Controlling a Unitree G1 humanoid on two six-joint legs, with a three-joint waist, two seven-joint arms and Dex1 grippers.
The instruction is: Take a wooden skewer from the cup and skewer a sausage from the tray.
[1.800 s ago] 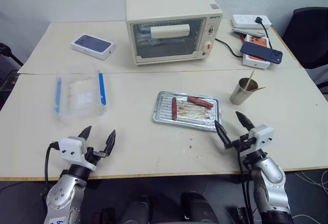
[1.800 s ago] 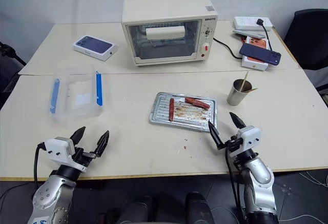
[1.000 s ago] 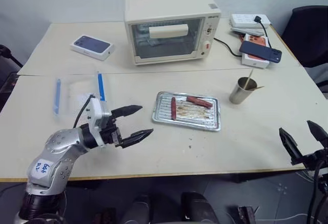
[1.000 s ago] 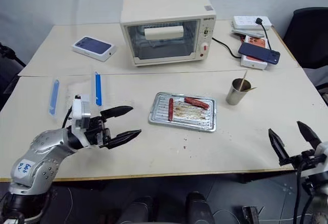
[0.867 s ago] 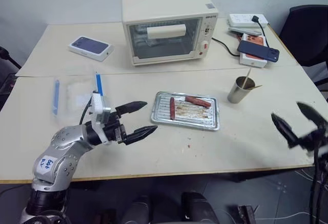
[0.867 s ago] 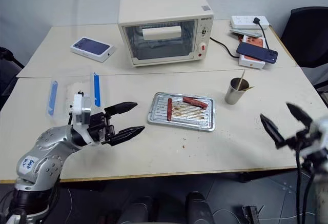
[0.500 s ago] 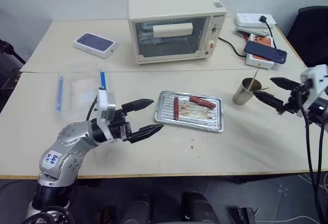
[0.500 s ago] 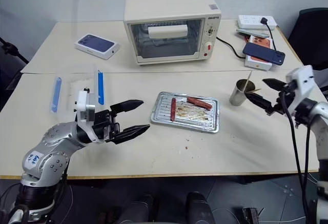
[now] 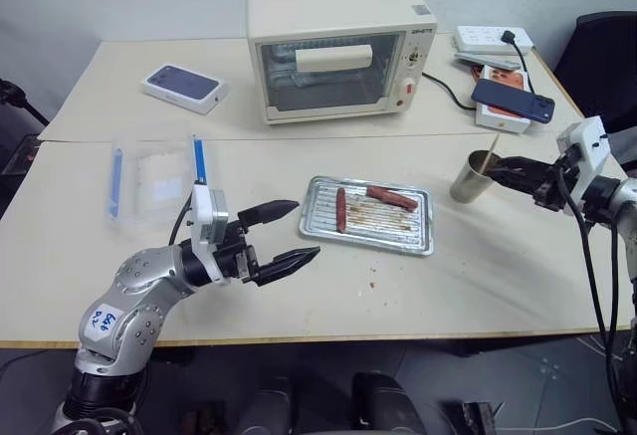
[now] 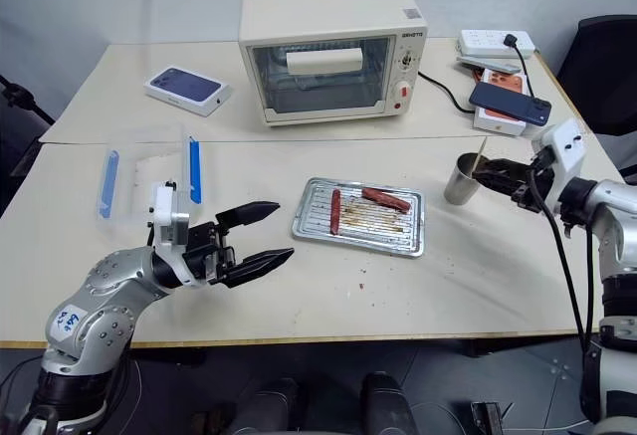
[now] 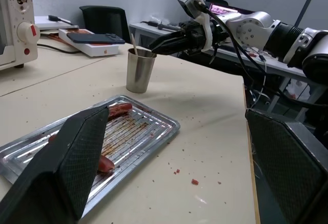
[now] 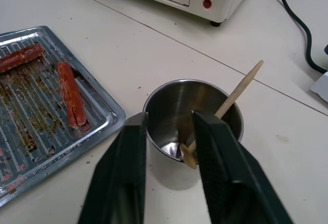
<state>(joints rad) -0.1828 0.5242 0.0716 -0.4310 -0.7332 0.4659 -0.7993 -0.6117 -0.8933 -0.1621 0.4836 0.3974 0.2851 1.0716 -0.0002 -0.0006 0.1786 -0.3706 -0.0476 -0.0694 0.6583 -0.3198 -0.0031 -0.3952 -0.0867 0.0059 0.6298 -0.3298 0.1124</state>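
The metal cup (image 9: 470, 178) stands right of the tray (image 9: 426, 241). A wooden skewer (image 12: 241, 88) leans inside it, its top sticking out over the rim. On the tray's ribbed floor lie two sausages, one upright in view (image 9: 339, 209) and one slanted (image 9: 390, 197). My right gripper (image 9: 493, 166) reaches in from the right, level with the cup's rim. In the right wrist view its fingers (image 12: 205, 131) are drawn close with a small gap and the skewer's lower part showing between them, and higher up the skewer passes behind one finger. Left of the tray, my left gripper (image 9: 304, 228) hovers wide open and holds nothing.
A cream toaster oven (image 9: 338, 47) stands behind the tray. A clear plastic box with blue clips (image 9: 154, 181) lies at the left and a boxed phone (image 9: 182, 87) behind it. Phone boxes and a power strip (image 9: 508, 97) crowd the back right corner, with a cable on the table.
My right arm swung from the table's front right edge up to the cup, and its fingers narrowed. My left arm rose over the table earlier and has since stayed put, open.
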